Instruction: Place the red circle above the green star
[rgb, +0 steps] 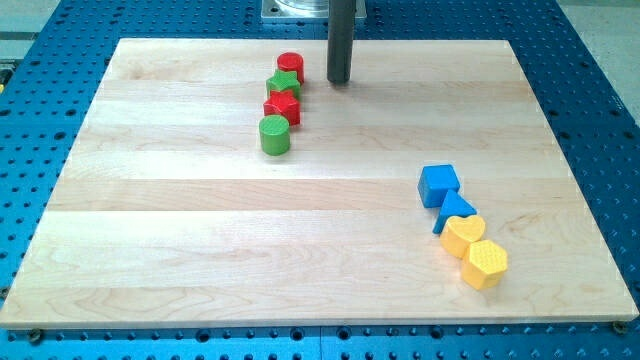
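Note:
The red circle (291, 66) stands near the board's top edge, just above and touching the green star (284, 84). Below the star lie a red star (282, 107) and a green circle (274, 135), all in one slanted column. My tip (340, 81) rests on the board to the right of the red circle and green star, a short gap away and touching neither.
At the view's lower right sit a blue cube (439, 185), a blue triangle (455, 211), a yellow heart (464, 236) and a yellow hexagon (485, 264) in a diagonal row. The wooden board (200, 250) lies on a blue perforated table.

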